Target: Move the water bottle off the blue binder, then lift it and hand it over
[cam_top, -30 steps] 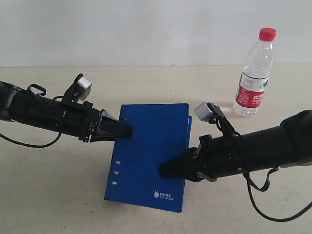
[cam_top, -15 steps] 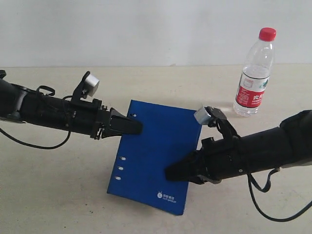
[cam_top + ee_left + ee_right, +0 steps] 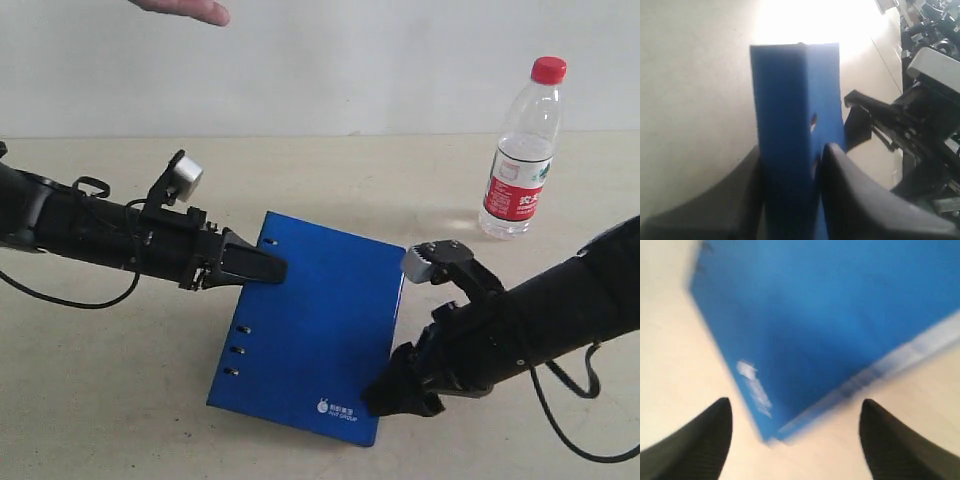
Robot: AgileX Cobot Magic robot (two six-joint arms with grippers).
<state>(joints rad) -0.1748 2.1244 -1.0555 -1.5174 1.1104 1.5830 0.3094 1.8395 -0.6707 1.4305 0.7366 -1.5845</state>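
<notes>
The water bottle point(image 3: 522, 150), clear with a red cap and a red-and-white label, stands upright on the table at the back right, away from both grippers. The blue binder point(image 3: 310, 330) is tilted, with its far left corner raised. My left gripper point(image 3: 270, 268) is shut on that corner; in the left wrist view the binder's edge point(image 3: 790, 100) is pinched between the two fingers of the left gripper point(image 3: 792, 160). My right gripper point(image 3: 385, 395) is open at the binder's near right corner. In the right wrist view the binder point(image 3: 830, 315) lies beyond the fingertips of the right gripper point(image 3: 795, 415), with nothing between them.
A human hand point(image 3: 185, 8) shows at the top left edge of the exterior view. The beige table point(image 3: 100, 400) runs back to a white wall. In the left wrist view the right arm point(image 3: 900, 125) is close beside the binder.
The binder has swung and tilted under the left gripper's hold. My right gripper has slid from the binder's right edge down to its near right corner. A hand has come in at the top.
</notes>
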